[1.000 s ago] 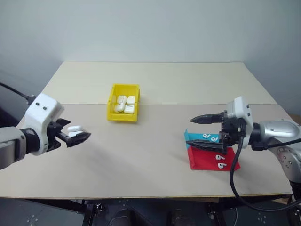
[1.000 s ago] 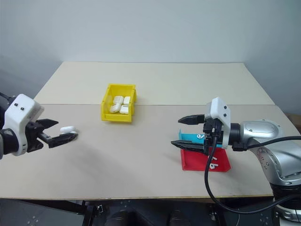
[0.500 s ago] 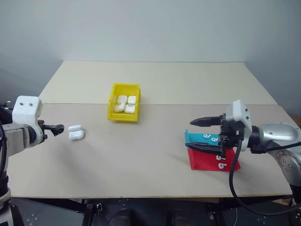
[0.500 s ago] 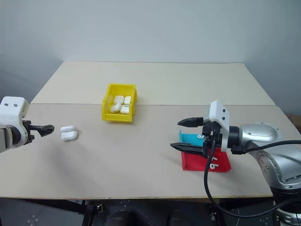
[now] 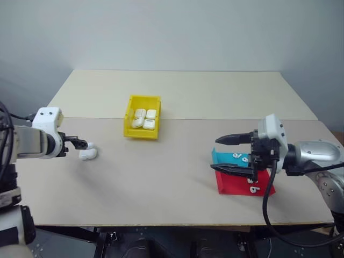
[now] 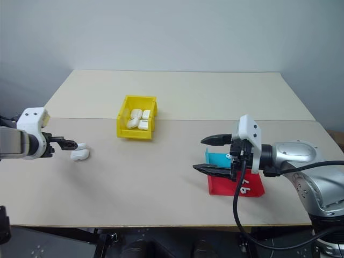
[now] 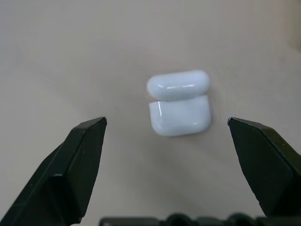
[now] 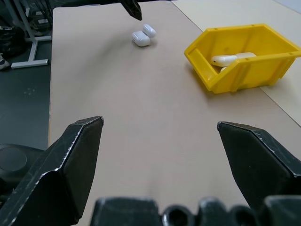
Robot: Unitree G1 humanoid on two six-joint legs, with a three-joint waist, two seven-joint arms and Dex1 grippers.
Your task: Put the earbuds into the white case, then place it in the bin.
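The white case [image 5: 87,153] lies on the table's left side with its lid flipped open; what it holds cannot be made out. My left gripper [image 5: 78,143] is open, its fingertips just left of the case. In the left wrist view the case [image 7: 180,113] lies a little beyond and between the spread fingers [image 7: 80,165]. Tiny white earbuds [image 5: 239,156] rest on the teal tray [image 5: 219,157], with more earbuds [image 5: 251,184] on the red tray [image 5: 232,183]. Over those trays my right gripper [image 5: 215,154] hovers open and empty. The yellow bin [image 5: 129,121] stands behind the middle.
The bin holds several white cases [image 5: 144,119]. The two flat trays sit one behind the other on the table's right side. A seam runs across the table under the bin. The right wrist view shows the bin [image 8: 244,63] and the far case [image 8: 143,35].
My left hand swung out left and down, away from over the case, turned, and now points at it from the left. The case stayed put. The right arm did not move.
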